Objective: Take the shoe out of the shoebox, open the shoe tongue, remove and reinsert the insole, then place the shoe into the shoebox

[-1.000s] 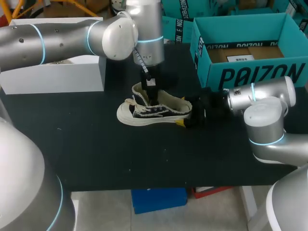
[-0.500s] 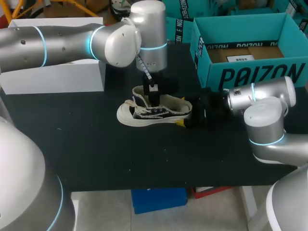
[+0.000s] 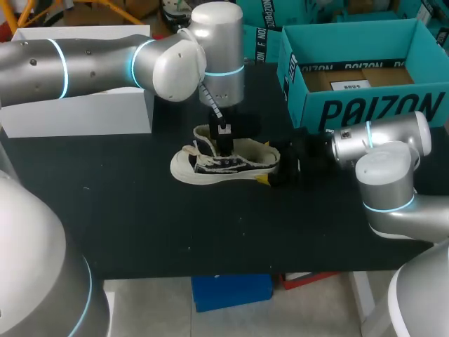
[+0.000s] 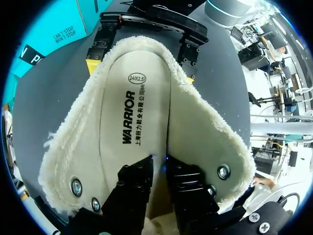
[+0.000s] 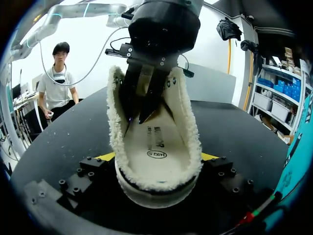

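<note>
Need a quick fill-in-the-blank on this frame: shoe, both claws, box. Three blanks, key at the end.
1. The shoe lies on the black table, outside the teal ____.
2. The left claw reaches down into the shoe, right above its printed ____.
3. The right claw is shut on the shoe's ____ end.
Missing words: shoebox; insole; heel.

shoe (image 3: 224, 160) toe hidden behind left gripper (image 4: 159, 165) in its wrist view; grip inside shoe unreadable. right gripper (image 5: 157, 157): yellow tips mostly covered at shoe heel.
</note>
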